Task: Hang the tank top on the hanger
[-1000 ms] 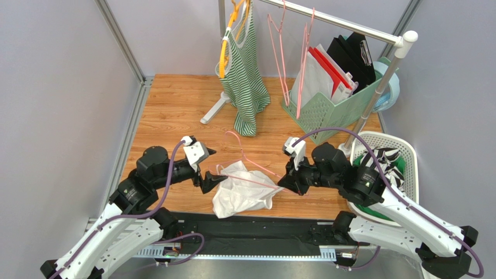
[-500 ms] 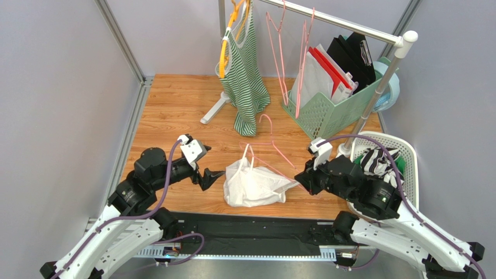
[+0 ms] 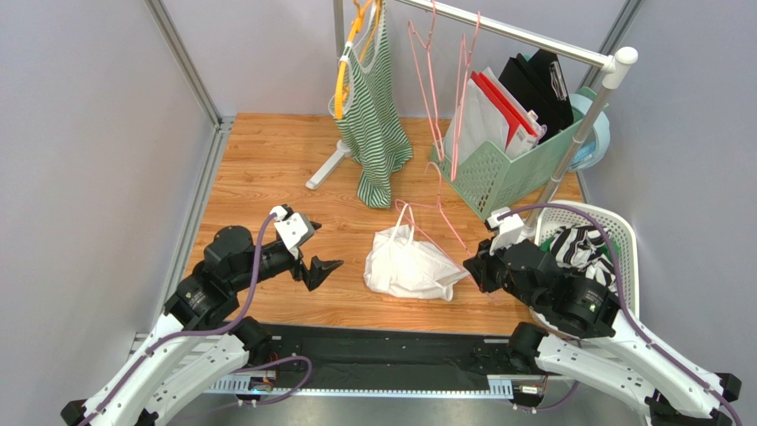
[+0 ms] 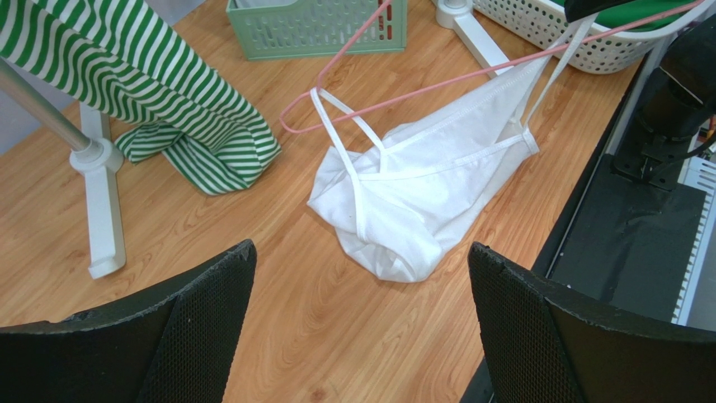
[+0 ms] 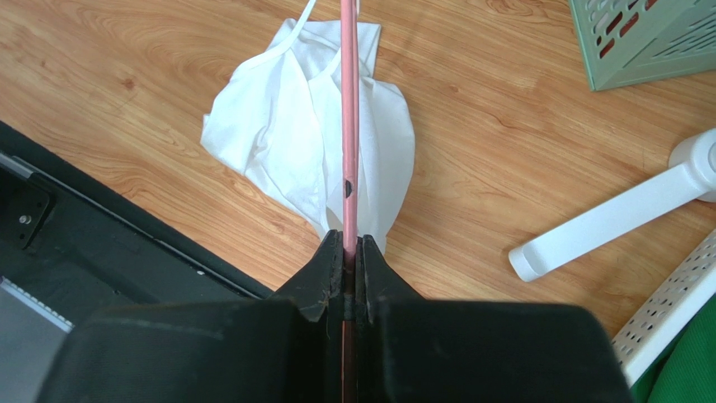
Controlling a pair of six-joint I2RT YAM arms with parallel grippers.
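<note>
When set against a second back, shows the tank top (image 3: 410,264) dragged rightward across the wooden table (image 3: 266,169), from just beside the left gripper (image 3: 326,271) to well apart from it. Did the hauling with the right gripper (image 3: 471,266), pressed together on the near end of the hanger (image 3: 444,235). Left the left claw behind in much the same place, spread wide and holding nothing. Means, at a guess, only part of the job done: caught on the pink wire along one edge, but mostly heaped on the wood and not yet hung square on both shoulders. Probably calls for the idle left claw to reach right again and settle the straps.

From above, gives the layout: lying between the two arms, nearer the right one, with the hook end pointing far, toward the green basket (image 3: 498,177) and the striped top (image 3: 378,124). Hides how cloth and wire meet. From the left wrist, makes more of that plain: wire raised off the table and climbing to the right, straps rising to it at that end, others looped over the far left corner. Shows too the left fingers (image 4: 160,336) far apart over bare wood. From the right wrist, proves the pinch: dark fingers (image 5: 323,277) shut tight on the pink rod, white cloth beyond. Cannot tell from there which strap sits on the wire.
</note>
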